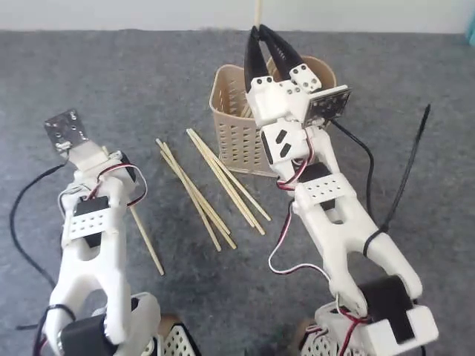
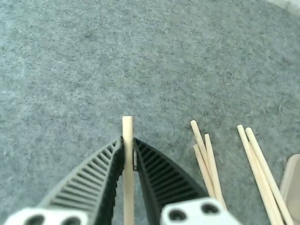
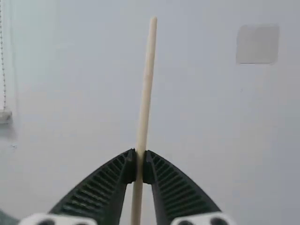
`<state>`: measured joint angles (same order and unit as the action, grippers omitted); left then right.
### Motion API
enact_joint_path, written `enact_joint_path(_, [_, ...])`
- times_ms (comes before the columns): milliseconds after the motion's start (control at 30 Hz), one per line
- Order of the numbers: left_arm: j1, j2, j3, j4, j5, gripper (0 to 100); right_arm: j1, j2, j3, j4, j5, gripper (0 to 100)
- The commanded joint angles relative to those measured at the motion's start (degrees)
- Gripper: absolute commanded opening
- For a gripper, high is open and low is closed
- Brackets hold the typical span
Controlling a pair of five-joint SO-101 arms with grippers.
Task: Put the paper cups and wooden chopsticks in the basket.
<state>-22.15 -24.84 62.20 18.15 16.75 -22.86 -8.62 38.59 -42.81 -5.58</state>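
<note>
The left gripper (image 2: 127, 143) is down at the grey table covering (image 1: 148, 81). Its ribbed black jaws are pressed onto a single wooden chopstick (image 2: 127, 125), whose blunt end pokes out just past the fingertips. In the high view that stick runs back under the left arm and comes out beside it, toward the arms' bases; whether it is off the surface cannot be told. The right gripper (image 3: 139, 159) is raised over the one beige slotted basket (image 1: 236, 141) and points upward. Its jaws pinch a second chopstick (image 3: 148, 70), which stands nearly upright with most of its length above the fingertips. Between the two arms the loose chopsticks (image 1: 197, 194) lie on the table in two slanting bunches, side by side and a little apart. The left wrist view shows three ends in the bunch nearer the left gripper and three sticks in the bunch that passes just beside the basket's lower corner. That makes six loose and eight in all, though the count is unsure where they overlap. A brownish curved rim (image 1: 324, 70) shows at the basket's far side behind the right gripper; whether it is a paper cup cannot be told.
</note>
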Motion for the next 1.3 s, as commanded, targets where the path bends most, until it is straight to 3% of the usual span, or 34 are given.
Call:
enact_joint_path(0, [-0.1,-2.7,-0.6,-1.5,-0.7,1,1.3,-0.7,-1.0,0.7,1.2,13.6])
enact_joint_path(100, [-0.1,-2.7,-0.7,-1.5,-0.7,1,1.1,-0.8,-1.0,2.1,1.2,19.5])
enact_joint_path(233, [-0.1,-2.7,-0.7,-1.5,-0.7,1,1.5,-6.3,1.8,2.4,0.9,13.2])
enact_joint_path(400, [0.0,-2.7,-0.7,-1.5,-0.7,1,1.0,-24.8,15.2,4.8,0.9,5.7])
enact_joint_path(500, [0.0,-2.7,-0.7,-1.5,-0.7,1,1.0,-39.3,22.0,16.2,-0.1,3.2])
enact_joint_path(700, [-0.1,-2.7,-0.5,-1.5,-0.7,1,4.1,-61.9,24.4,40.5,-11.1,3.1])
enact_joint_path(833, [-0.5,-2.7,-0.5,-1.5,-0.7,1,6.1,-72.8,24.4,50.8,-11.9,2.8])
enact_joint_path(933, [-2.4,-2.7,-0.7,-1.5,-0.4,1,9.5,-81.0,25.5,64.4,-13.4,2.7])
enact_joint_path(1067, [-3.3,-2.7,-2.9,-1.1,0.4,1,17.7,-92.2,31.0,79.0,-19.5,2.7])
enact_joint_path(1267, [-0.4,-10.7,-6.1,0.4,2.4,1,32.0,-93.8,44.2,85.0,-19.8,2.6])
